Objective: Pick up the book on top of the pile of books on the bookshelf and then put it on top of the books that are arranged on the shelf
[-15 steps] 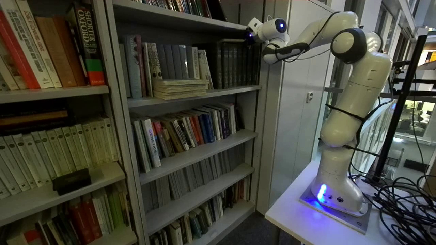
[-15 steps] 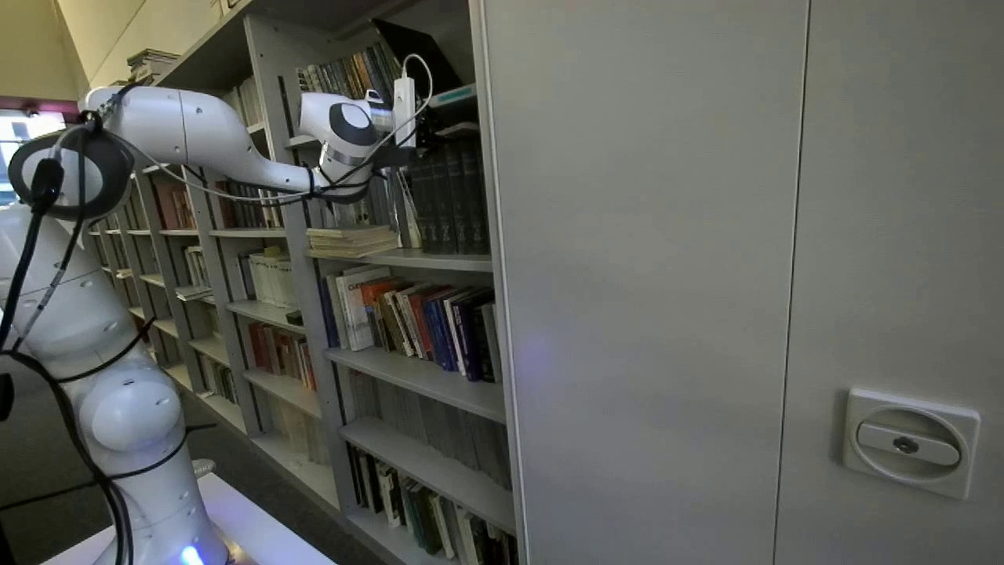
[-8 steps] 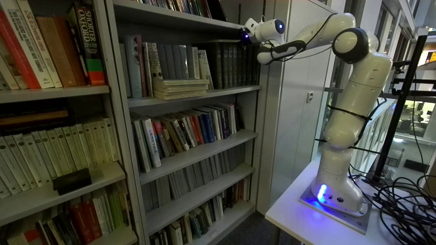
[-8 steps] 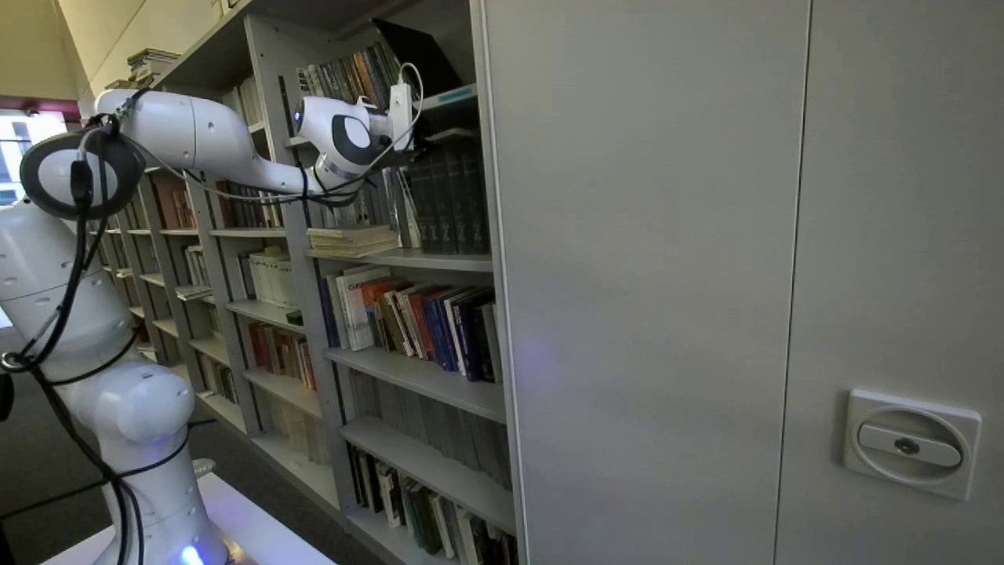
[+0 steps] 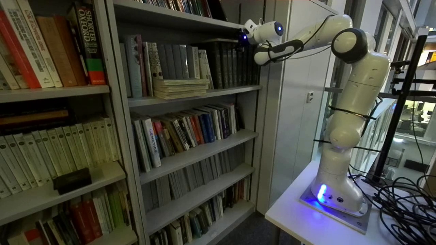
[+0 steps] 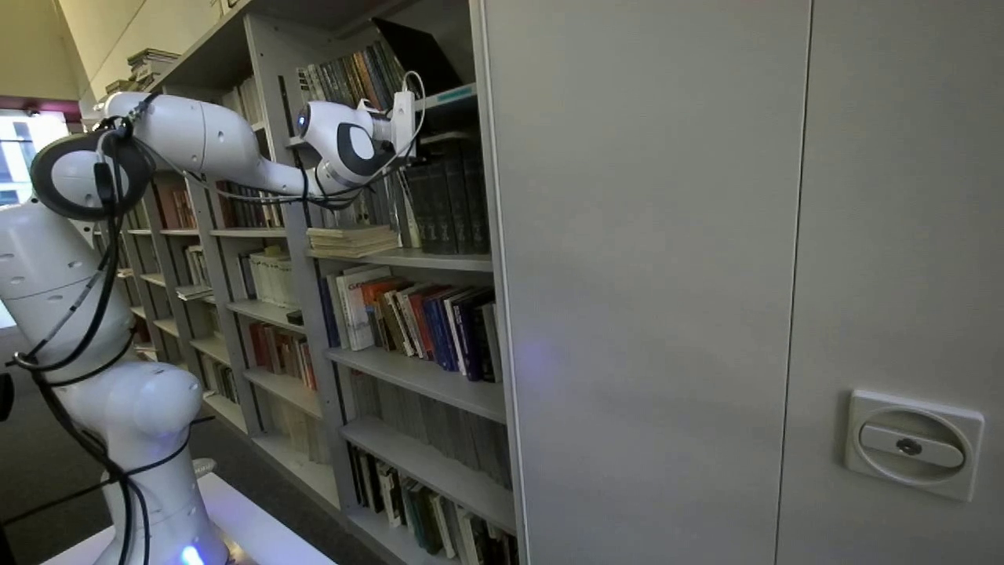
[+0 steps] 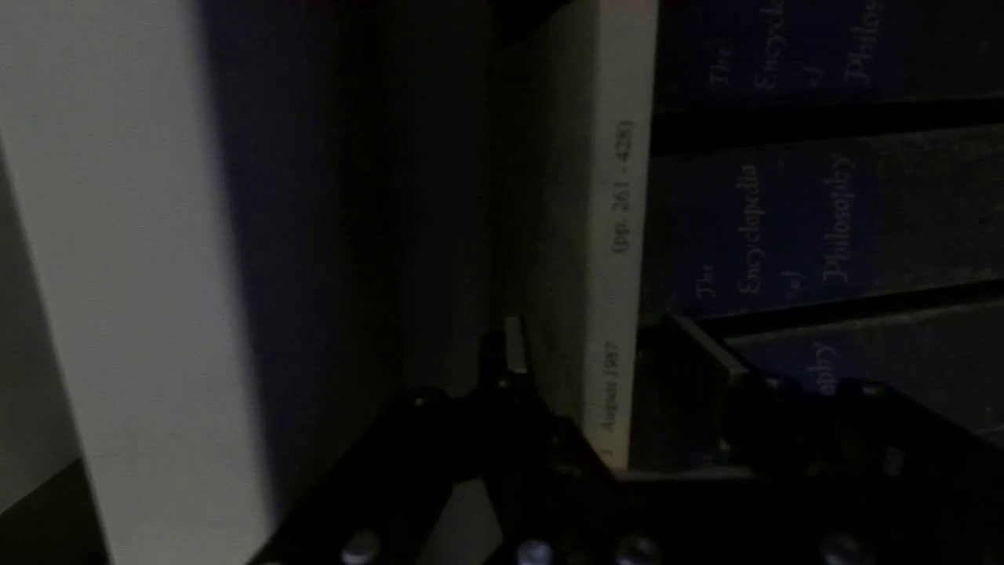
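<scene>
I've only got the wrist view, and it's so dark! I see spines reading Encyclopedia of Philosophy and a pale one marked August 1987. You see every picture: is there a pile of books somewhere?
Observer: Yes, in both exterior views the pile of books lies on the same shelf, in front of upright books.
Visitor: Which end of it holds the dark spines?
Observer: The end nearest the tall grey cupboard.
Visitor: And what does the arm stand on?
Observer: A white table, which shows in both exterior views.
</scene>
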Available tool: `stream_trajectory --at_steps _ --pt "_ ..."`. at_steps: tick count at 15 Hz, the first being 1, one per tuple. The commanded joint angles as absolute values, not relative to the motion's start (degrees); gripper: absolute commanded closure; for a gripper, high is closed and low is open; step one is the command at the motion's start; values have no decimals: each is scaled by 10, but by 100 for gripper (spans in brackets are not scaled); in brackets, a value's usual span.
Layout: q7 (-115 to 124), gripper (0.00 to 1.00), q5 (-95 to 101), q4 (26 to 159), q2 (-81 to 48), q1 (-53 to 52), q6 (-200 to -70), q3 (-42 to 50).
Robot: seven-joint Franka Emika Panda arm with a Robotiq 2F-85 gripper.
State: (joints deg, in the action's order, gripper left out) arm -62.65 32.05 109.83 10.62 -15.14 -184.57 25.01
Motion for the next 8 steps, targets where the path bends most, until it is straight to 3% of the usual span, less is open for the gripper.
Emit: stream_trajectory --at_steps 1,3,8 --pt "-604 18 293 991 59 -142 -1839 249" --pt "-589 1 302 982 52 -125 -1837 242" --pt "-561 0 317 954 32 -107 -1832 239"
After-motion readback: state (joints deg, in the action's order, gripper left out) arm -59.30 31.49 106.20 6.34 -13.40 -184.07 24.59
